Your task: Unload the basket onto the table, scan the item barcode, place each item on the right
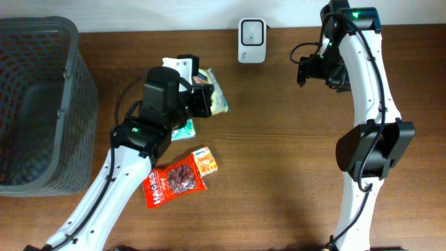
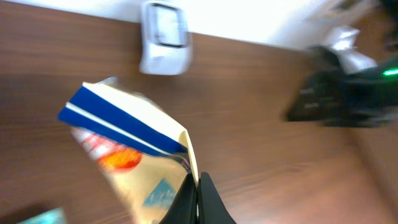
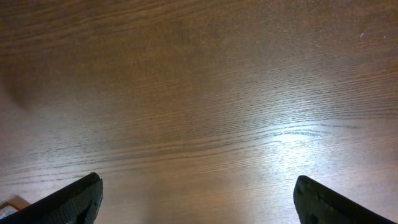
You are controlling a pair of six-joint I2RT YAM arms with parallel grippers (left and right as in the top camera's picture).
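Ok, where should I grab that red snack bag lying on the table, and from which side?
Probably take the red snack bag by its lower-right long edge, coming from above on that side. It lies flat, so only a thin edge offers a pinch; the small orange packet crowds its top end and the left arm its left.

text: "HACKS" | on: red packet (image 1: 171,183) | other labels: unreadable

There are four packets, cream packet (image 1: 217,96), teal (image 1: 184,130), red (image 1: 174,183), orange (image 1: 206,162), plus one basket (image 1: 42,28), one scanner (image 1: 251,31), and two arms, left (image 1: 113,178) and right (image 1: 369,73).
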